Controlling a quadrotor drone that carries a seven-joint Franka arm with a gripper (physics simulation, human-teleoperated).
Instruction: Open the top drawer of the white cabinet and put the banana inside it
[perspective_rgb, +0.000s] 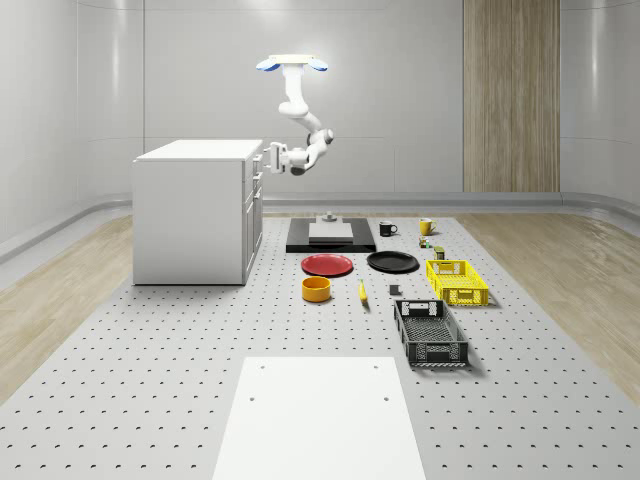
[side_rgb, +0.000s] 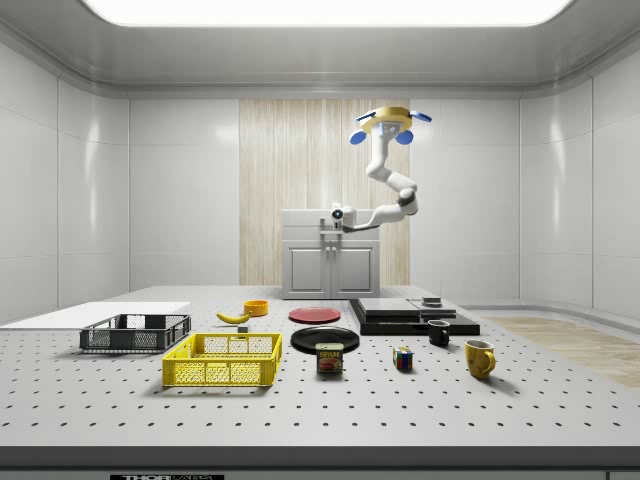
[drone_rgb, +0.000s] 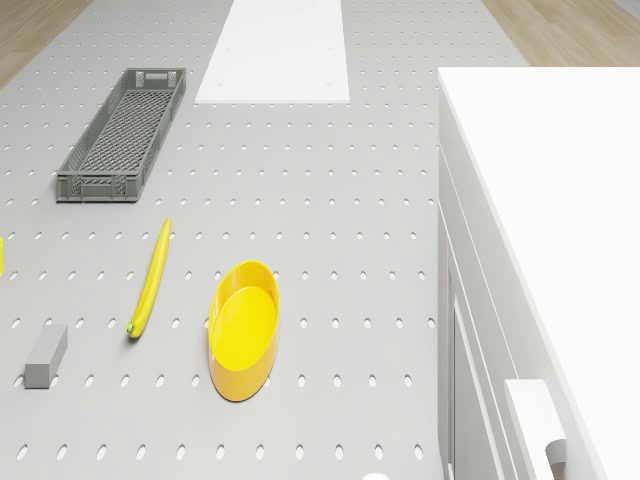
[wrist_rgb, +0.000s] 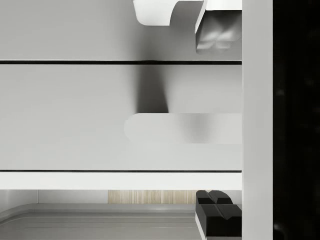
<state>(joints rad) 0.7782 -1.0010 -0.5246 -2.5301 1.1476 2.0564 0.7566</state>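
The white cabinet (perspective_rgb: 190, 215) (side_rgb: 330, 270) (drone_rgb: 540, 200) stands at the whole-scene view's left, its drawers closed. The drone (perspective_rgb: 292, 64) (side_rgb: 390, 122) hovers in front of it, above cabinet height. Its arm bends down to the top drawer front. My gripper (perspective_rgb: 268, 157) (side_rgb: 337, 214) (wrist_rgb: 216, 125) is open, with one fingertip (wrist_rgb: 217, 37) on each side of the pale drawer handle (wrist_rgb: 175, 127). The banana (perspective_rgb: 363, 292) (side_rgb: 233, 317) (drone_rgb: 152, 280) lies on the perforated table next to a yellow bowl (perspective_rgb: 316, 289) (drone_rgb: 243, 330).
A red plate (perspective_rgb: 327, 264) and a black plate (perspective_rgb: 392, 262) lie beyond the bowl. A yellow crate (perspective_rgb: 457, 281), a grey crate (perspective_rgb: 430, 333) (drone_rgb: 122, 135), a black platform (perspective_rgb: 330, 236), mugs and a white board (perspective_rgb: 318, 420) share the table. A small grey block (drone_rgb: 45, 355) lies near the banana.
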